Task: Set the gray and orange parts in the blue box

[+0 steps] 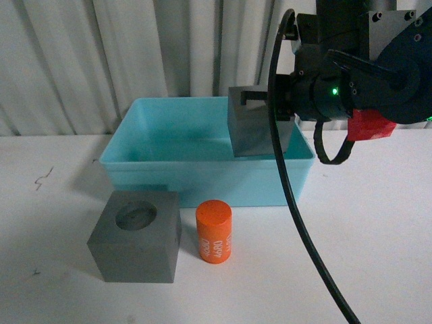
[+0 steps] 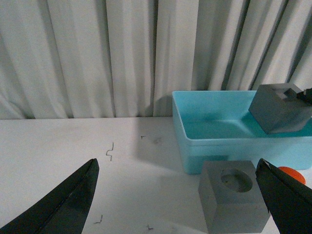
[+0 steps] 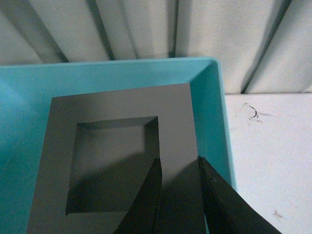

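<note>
Stretching under everything, a white matte bench (image 1: 378,256) is carrying the task's things, and a pleated pale curtain (image 1: 101,54) is hanging behind its rear edge. A light turquoise-blue rectangular plastic bin (image 1: 169,182) with smooth sloped walls is sitting toward the rear edge, about midway along it.

The right arm's dark housing is filling the upper right of the front view, cut off by the frame, with a black cable (image 1: 297,223) looping down in front of the bin's right end. The right gripper (image 3: 179,165) is clamping its black fingers on one wall of a matte gray cube with a square recess (image 1: 260,131), one finger inside the recess and one outside. That cube is hanging tilted over the bin's right end. Whether its lower corner is touching the bin floor cannot be told.

A second matte gray cube with a round recess (image 1: 138,239) is resting on the bench just in front of the bin's front wall, toward its left end, recess facing up. A smaller orange cylinder (image 1: 214,231) is standing upright just beside this cube, on its right, slightly apart from it. Its white lettering is proving too small to read.

The left gripper (image 2: 176,168) is hovering over the bench with its dark tapered fingers spread wide apart, only their tips showing.
</note>
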Controlling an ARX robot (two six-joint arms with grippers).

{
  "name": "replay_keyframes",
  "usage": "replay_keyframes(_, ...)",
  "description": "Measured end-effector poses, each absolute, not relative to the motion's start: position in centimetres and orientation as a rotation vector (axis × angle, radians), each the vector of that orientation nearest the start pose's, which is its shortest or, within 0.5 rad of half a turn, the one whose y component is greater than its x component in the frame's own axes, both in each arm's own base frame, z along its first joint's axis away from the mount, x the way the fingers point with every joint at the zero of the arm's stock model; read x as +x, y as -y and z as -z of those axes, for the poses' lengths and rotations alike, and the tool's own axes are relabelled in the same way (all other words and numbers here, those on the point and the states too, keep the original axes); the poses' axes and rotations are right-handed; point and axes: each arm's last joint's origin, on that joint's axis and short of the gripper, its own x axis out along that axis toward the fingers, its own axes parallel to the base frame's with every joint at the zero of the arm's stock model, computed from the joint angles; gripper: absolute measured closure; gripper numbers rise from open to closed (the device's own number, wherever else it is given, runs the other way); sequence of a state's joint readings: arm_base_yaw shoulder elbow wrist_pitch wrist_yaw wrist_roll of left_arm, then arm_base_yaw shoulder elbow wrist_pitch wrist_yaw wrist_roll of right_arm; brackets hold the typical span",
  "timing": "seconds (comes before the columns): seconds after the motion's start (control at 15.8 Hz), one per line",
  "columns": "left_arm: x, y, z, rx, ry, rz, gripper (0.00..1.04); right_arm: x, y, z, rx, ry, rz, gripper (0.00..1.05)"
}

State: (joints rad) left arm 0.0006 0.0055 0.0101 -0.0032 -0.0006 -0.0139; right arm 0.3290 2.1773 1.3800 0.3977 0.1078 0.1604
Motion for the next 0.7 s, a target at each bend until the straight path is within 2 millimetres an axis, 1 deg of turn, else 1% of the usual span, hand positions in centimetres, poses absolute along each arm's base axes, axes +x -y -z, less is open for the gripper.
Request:
replay_keyframes(0.13, 9.7, 0.0, -16.6, -0.014, 0.001, -0.001, 0.07, 45.2, -15.6, -15.3, 0.074, -0.391, -0.184, 0.87)
replay_keyframes(0.19, 9.7, 0.0, -16.6, -0.014, 0.001, -0.001, 0.07, 45.3, -15.6, -15.1, 0.07, -0.394, -0.169, 0.87)
replay_keyframes(0.44, 9.7, 0.0, -16.6, -0.014, 0.001, -0.001, 0.07, 45.4, -15.5, -13.5, 0.059, -0.441, -0.137, 0.87)
replay_keyframes(0.51, 9.7, 0.0, -16.6, -0.014, 0.001, -0.001, 0.07, 45.3, -15.5, -13.4, 0.057, -0.442, -0.131, 0.82)
replay_keyframes(0.57, 9.7, 0.0, -16.6, -0.014, 0.001, -0.001, 0.07, 45.4, -15.6, -13.5, 0.063, -0.432, -0.132, 0.7)
replay_keyframes(0.7, 9.7, 0.0, -16.6, -0.014, 0.001, -0.001, 0.07, 45.3, -15.4, -13.8, 0.076, -0.415, -0.112, 0.38)
